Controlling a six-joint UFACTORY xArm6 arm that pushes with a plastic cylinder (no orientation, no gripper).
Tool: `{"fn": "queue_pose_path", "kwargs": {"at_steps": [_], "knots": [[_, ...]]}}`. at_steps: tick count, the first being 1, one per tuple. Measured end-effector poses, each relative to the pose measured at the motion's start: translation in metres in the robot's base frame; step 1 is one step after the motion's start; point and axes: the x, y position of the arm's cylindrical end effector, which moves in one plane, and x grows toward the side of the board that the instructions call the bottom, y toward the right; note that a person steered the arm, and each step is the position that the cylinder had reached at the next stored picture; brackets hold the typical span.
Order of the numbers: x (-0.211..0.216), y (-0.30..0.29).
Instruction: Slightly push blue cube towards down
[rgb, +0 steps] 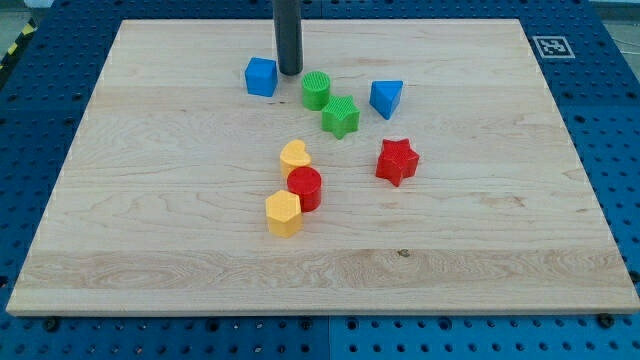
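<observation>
While the board carries eight blocks, the blue cube sits near its top left. My tip, a bare rod holding nothing, stands just right of the cube, not above it.

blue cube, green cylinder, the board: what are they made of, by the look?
Blue cube: likely plastic, matte, evenly coloured, no sheen.
Green cylinder: likely 3D-printed plastic; fine ridged lines show on its top.
Board: wood, pale, with visible grain and plank seams, satin finish.
My tip stands just to the view's right of the blue cube.
</observation>
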Motion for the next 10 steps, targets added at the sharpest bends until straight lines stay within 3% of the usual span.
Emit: {"fn": "queue_pose_path", "kwargs": {"at_steps": [3,7,10], "knots": [[-0.06,0.016],[-0.059,-0.048],[-0.005,-0.031]]}}
